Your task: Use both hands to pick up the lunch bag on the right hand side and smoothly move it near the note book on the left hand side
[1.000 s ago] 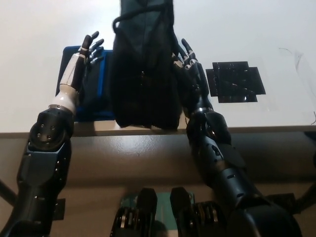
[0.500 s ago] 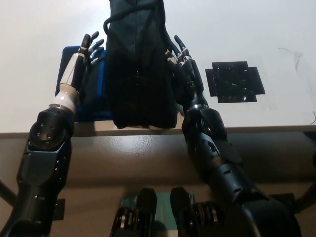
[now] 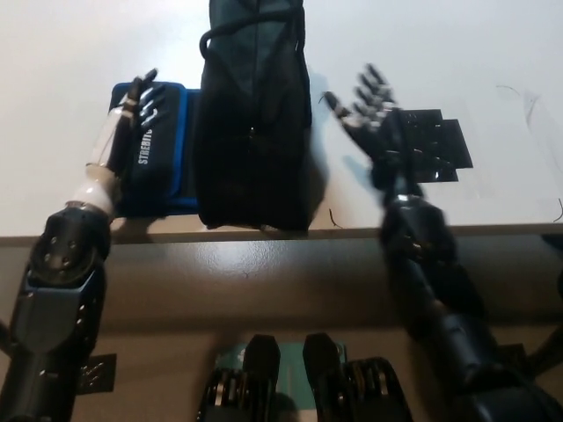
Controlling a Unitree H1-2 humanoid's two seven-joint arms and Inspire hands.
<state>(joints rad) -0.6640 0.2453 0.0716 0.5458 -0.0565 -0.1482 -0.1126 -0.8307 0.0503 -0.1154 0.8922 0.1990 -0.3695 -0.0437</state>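
Lunch bag (image 3: 253, 132): dark, near-black soft fabric, tall and narrow, standing on the desk (image 3: 70, 53) at its near edge, a little left of the middle. Long axis runs from the near edge toward the far edge; the far end is cut off by the top of the view. A dark cord or strap loops across its upper part; seams and fastenings are hard to make out against the dark cloth.

Desk: pale top with a darker front edge running across the view; far edge and side edges are out of view.

Notebook (image 3: 157, 149): blue, flat, lying at the near edge just left of the bag and touching or nearly touching its side. White lettering on the cover, partly covered by the left hand and not fully legible. Its right margin is hidden behind the bag.

Black patch (image 3: 431, 145): flat, cross-shaped, glossy, lying right of the bag; its left part is covered by the right hand.

Right hand (image 3: 374, 119): black, blurred, fingers spread apart, holding nothing, clear of the bag's right side.

Left hand (image 3: 132, 114): white, fingers extended and apart, over the notebook, holding nothing, apart from the bag.
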